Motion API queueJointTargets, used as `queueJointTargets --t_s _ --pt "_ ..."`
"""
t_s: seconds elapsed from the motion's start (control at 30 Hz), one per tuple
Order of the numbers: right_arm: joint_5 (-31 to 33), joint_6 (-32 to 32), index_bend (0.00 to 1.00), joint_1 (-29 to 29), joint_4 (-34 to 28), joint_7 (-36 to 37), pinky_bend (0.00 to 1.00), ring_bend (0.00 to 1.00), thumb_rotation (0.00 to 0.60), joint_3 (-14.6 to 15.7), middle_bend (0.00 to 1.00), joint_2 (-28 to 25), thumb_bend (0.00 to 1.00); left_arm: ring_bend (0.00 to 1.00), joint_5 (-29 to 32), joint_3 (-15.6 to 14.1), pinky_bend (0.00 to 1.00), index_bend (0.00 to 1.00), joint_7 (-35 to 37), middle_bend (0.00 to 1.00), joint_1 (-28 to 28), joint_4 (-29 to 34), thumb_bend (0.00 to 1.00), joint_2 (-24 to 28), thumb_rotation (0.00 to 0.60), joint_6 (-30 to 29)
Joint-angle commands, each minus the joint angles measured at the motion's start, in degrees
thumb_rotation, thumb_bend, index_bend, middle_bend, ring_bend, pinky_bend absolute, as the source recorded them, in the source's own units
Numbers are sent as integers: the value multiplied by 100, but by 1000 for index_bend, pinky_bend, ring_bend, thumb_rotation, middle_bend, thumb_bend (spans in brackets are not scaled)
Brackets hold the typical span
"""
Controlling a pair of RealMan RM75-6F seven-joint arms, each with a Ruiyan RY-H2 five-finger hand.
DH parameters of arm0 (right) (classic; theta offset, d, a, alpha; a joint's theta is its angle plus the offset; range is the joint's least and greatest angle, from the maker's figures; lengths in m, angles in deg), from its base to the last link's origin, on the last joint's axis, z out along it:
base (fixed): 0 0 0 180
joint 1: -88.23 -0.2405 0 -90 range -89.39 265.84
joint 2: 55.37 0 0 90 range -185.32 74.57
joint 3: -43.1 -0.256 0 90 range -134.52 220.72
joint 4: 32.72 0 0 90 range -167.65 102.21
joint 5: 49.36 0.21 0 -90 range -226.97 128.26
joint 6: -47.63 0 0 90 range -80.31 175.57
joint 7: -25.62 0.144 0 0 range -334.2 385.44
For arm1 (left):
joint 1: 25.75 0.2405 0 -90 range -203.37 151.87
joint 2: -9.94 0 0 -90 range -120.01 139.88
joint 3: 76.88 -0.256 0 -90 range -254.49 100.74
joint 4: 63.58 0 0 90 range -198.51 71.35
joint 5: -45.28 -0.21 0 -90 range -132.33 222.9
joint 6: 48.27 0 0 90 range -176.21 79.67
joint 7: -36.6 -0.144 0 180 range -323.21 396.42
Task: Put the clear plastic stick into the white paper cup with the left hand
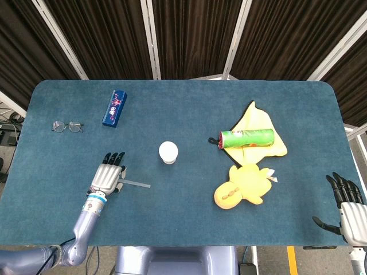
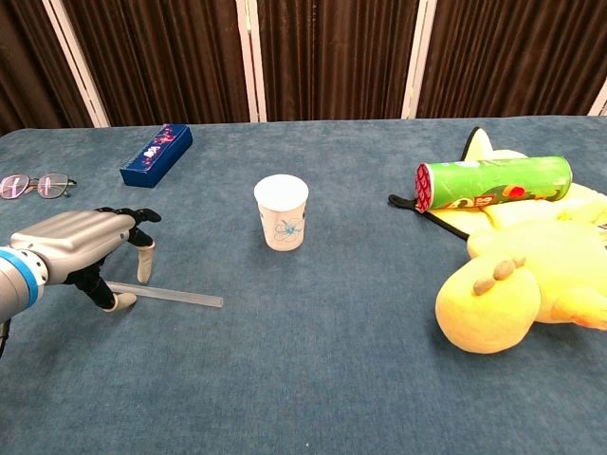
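Clear plastic stick (image 2: 169, 296): flat on blue felt-covered counter (image 1: 183, 229), near left front, well apart from white paper cup (image 2: 282, 211) standing upright at centre. Left hand (image 2: 78, 251): arched over stick's left end, fingers curled down, thumb tip at or touching the stick; grip not closed, stick not lifted. Right hand (image 1: 348, 205): at counter's right front edge, fingers spread, holding nothing.
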Motion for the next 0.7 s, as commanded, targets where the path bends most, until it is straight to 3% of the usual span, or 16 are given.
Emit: queueJointTargets --t_s 0.03,0.7 --pt "-2 0 0 0 0 4 0 0 600 2 0 -1 77 0 -1 0 0 508 6 0 -17 22 346 -14 600 9" --pt "-9 -8 0 -7 8 30 0 0 600 5 0 -10 76 0 250 114 0 508 -197 0 -193 30 347 -427 600 -94"
